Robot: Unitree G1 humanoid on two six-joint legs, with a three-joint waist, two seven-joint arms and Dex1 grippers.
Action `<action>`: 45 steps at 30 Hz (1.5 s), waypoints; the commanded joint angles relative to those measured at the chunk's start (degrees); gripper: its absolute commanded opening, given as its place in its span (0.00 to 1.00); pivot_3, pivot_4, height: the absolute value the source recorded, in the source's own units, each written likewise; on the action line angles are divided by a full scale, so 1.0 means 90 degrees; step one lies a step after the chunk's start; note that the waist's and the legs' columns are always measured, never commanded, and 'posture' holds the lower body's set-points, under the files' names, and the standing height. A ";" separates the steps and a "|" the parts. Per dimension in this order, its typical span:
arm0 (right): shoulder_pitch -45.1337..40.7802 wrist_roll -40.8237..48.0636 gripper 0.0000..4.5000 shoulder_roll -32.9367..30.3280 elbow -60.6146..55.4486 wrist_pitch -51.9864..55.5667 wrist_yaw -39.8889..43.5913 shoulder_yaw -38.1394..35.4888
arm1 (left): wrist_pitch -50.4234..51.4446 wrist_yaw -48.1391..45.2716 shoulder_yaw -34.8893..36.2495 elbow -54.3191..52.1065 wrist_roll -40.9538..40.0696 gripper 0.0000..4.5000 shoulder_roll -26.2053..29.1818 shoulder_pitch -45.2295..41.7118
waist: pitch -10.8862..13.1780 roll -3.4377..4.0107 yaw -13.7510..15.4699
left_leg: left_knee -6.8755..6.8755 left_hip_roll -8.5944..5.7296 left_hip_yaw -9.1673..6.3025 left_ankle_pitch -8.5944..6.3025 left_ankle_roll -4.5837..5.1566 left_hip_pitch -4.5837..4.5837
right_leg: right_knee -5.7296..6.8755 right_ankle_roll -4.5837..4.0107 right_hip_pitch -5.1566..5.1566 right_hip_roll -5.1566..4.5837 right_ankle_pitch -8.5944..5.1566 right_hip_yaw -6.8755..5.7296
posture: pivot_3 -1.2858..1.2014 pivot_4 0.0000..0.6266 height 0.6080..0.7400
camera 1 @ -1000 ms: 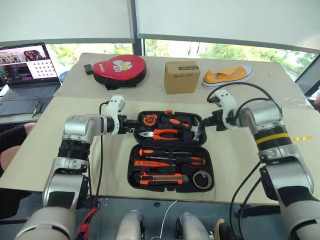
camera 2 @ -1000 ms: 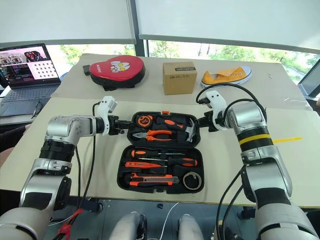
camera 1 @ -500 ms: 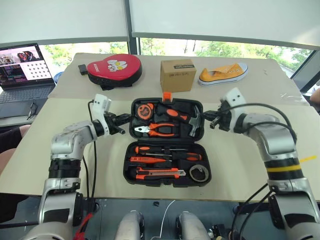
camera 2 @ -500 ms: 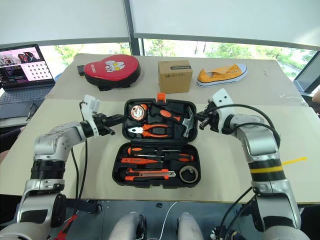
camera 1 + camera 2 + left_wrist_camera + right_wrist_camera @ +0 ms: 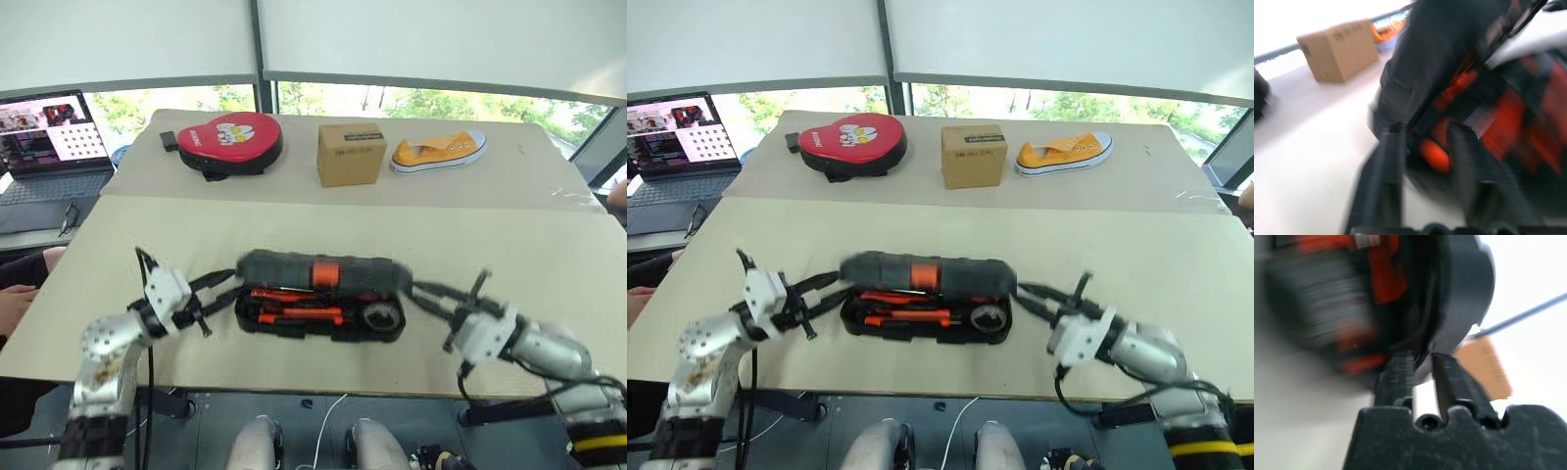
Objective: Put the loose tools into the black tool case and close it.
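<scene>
Windows back a beige bench (image 5: 323,225) where the black tool case (image 5: 318,299) lies near the front edge, lid only partway down over the tools. Left gripper (image 5: 217,289) and right gripper (image 5: 431,297), both parted and empty, flank its ends. Closing is underway; next, press the lid and snap the latch (image 5: 324,273).

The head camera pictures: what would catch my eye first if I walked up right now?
Probably the black tool case at the near edge of the beige table, its lid tipped only partway down over orange-handled tools, with the left gripper and right gripper at either end. Behind it, along the far side, stand a red padded pouch, a cardboard box and a yellow sneaker.
</scene>
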 commanded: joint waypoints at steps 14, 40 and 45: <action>0.1871 0.2698 0.43 -0.1403 -0.1661 0.1812 0.0836 0.0315 | 0.0908 -0.0186 0.0376 0.0828 -0.0353 0.77 0.1437 -0.0760 | 0.0003 -0.0003 0.0047 | -0.0003 0.0012 -0.0004 0.0013 -0.0001 0.0012 | 0.0014 -0.0009 0.0000 -0.0001 0.0006 -0.0001 | 0.52 0.24 1.00; -0.0510 0.1687 0.00 0.0102 -0.2201 0.6004 0.0861 0.1381 | 0.1920 -0.1324 -0.1282 0.1729 0.0109 0.02 0.0773 -0.2425 | 0.0005 -0.0058 0.0009 | 0.0011 0.0005 -0.0022 0.0016 -0.0003 -0.0040 | 0.0014 -0.0002 -0.0029 0.0036 0.0010 -0.0013 | 0.52 0.24 1.00; -0.1232 0.1541 0.00 0.0478 -0.1417 0.5780 0.0804 0.1265 | 0.2161 -0.0977 -0.0928 0.0727 -0.0114 0.02 0.0843 -0.1528 | 0.0006 -0.0056 -0.0015 | 0.0011 0.0011 -0.0025 0.0018 -0.0006 -0.0036 | 0.0018 -0.0004 -0.0028 0.0030 0.0013 -0.0009 | 0.52 0.24 1.00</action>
